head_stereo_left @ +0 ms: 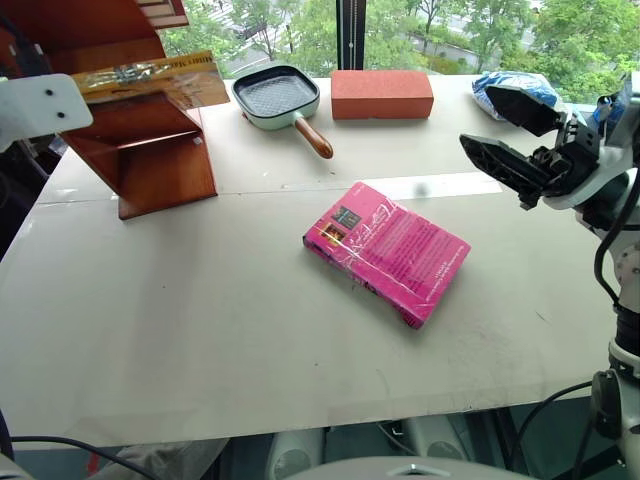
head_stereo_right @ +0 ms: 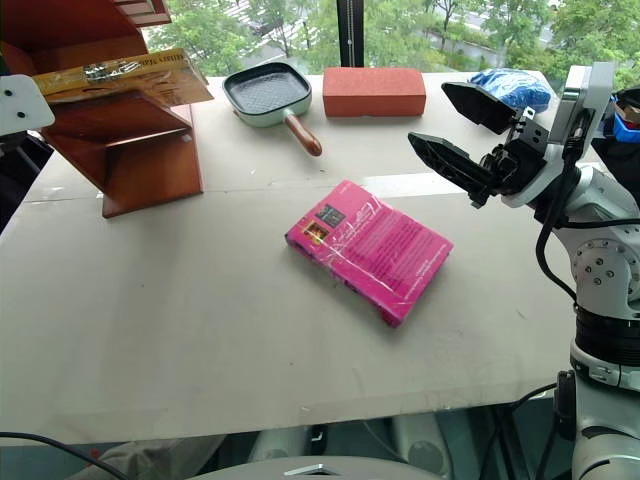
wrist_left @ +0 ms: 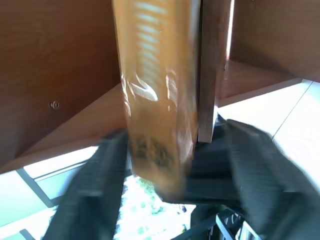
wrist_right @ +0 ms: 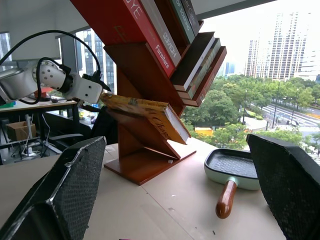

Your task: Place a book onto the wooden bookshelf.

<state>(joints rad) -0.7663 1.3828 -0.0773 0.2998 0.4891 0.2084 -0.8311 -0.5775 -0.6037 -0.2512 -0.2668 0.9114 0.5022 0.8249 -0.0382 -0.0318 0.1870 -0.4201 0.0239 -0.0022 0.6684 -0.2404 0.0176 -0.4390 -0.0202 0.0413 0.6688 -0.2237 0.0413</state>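
left end effector [wrist_left: 170, 165] fingers spread, straddling yellow-orange glossy paperback book [head_stereo_left: 150, 78] | book's long axis runs ahead onto reddish-brown slanted wooden bookshelf [head_stereo_left: 150, 150] | right end effector [head_stereo_right: 455, 125] open, empty, farther

"Furniture" in white on a red book spine [wrist_right: 161, 50] high in the wooden bookshelf [wrist_right: 145, 165], some other spine and cover lettering too small to read

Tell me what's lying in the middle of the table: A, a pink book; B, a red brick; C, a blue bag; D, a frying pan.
A: the pink book lies flat mid-table, while the pan, brick and blue bag sit along the far edge by the window.
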